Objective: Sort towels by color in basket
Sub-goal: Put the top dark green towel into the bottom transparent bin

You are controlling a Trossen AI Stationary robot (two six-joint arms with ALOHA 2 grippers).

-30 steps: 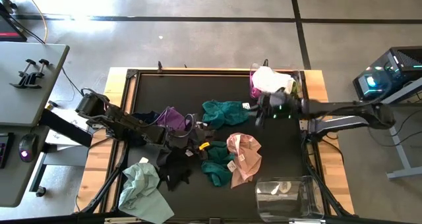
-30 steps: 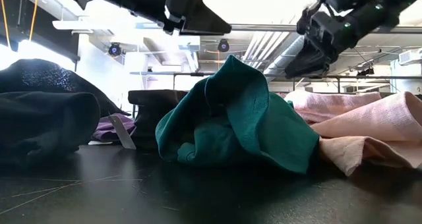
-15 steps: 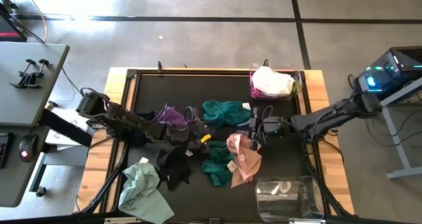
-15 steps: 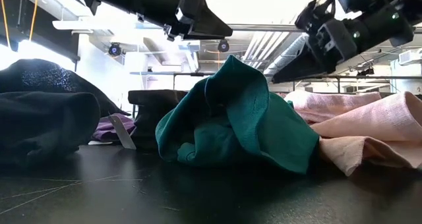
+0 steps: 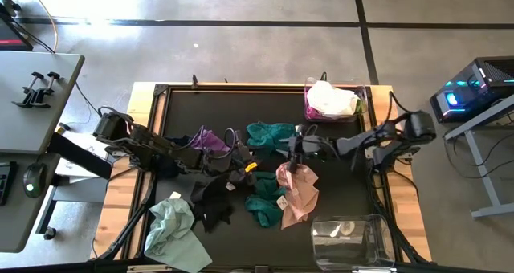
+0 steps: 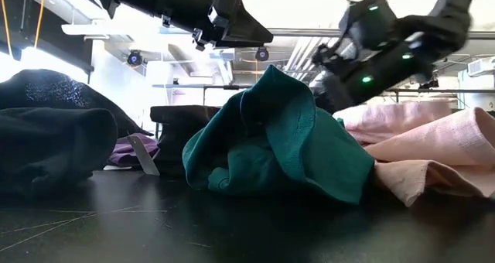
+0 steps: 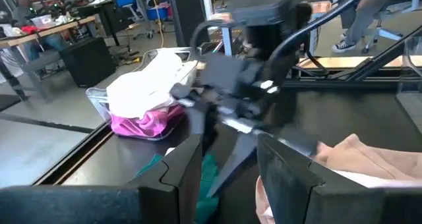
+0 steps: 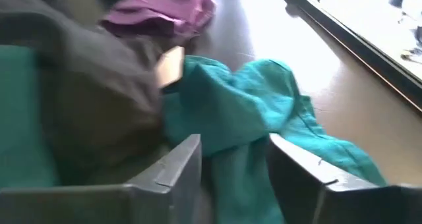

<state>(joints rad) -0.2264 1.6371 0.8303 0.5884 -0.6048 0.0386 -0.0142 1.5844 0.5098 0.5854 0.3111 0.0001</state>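
Several towels lie loose on the black table: a teal one (image 5: 271, 135), a purple one (image 5: 207, 141), a pink one (image 5: 297, 189), a second teal one (image 5: 261, 209), a black one (image 5: 210, 206) and a pale mint one (image 5: 171, 229). A white towel (image 5: 329, 99) and a magenta towel (image 5: 311, 111) lie in the basket (image 5: 363, 104) at the far right. My right gripper (image 8: 234, 165) is open low over the near right part of the far teal towel (image 8: 264, 112), one finger on either side of its edge. My left gripper (image 7: 227, 178) hovers open at mid-table, holding nothing.
A clear plastic container (image 5: 353, 239) stands at the near right corner. The two grippers face each other closely at mid-table, my left gripper (image 5: 245, 165) just left of my right gripper (image 5: 291, 151). A dark navy cloth (image 5: 173, 167) lies under the left arm.
My right gripper has swung from beside the basket toward the table's left and near side and gone down, and now stands low over the far teal towel. The towels have stayed where they were.
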